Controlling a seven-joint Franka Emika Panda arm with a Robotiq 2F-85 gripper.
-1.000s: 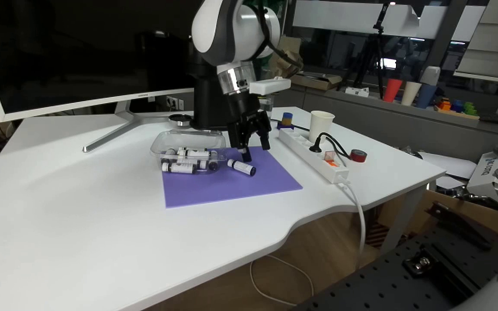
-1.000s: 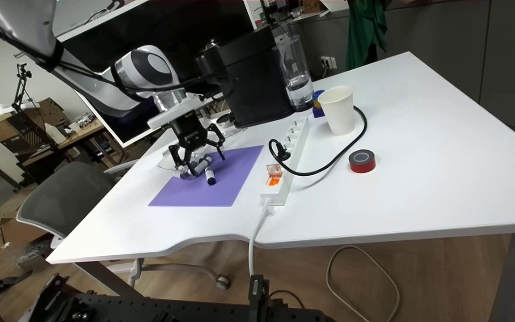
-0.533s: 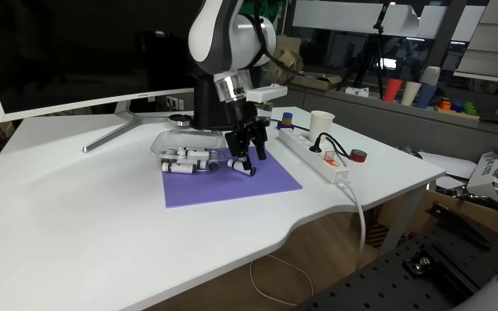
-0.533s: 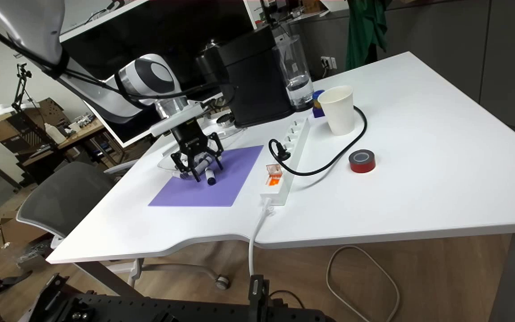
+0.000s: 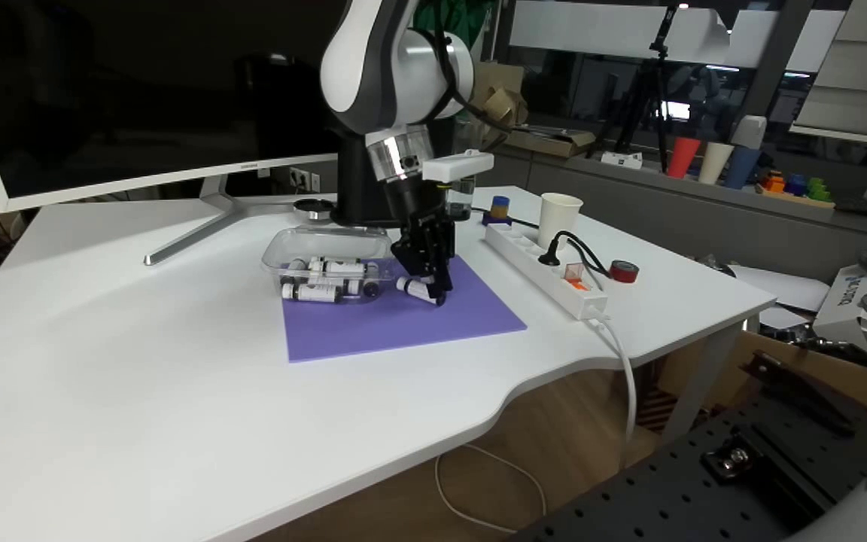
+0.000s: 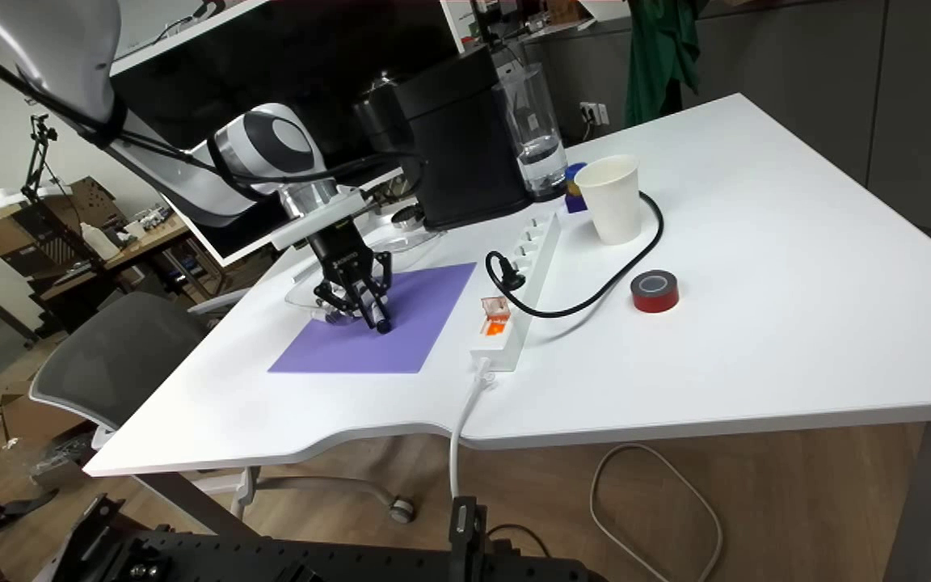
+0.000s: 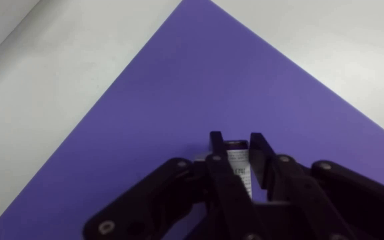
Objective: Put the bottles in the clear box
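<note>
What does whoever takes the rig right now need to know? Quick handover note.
Hand: closed on the loose bottle, which lies on the purple mat; grip firmness can't be judged.
Clear box: beside that bottle, with several bottles in it; exact count unclear through the plastic.
Done: those bottles are in.
To do: lift the loose bottle and set it in the box.

Downturned hand (image 7: 236, 134) (fingers (image 7: 216, 144) narrowly apart)
</note>
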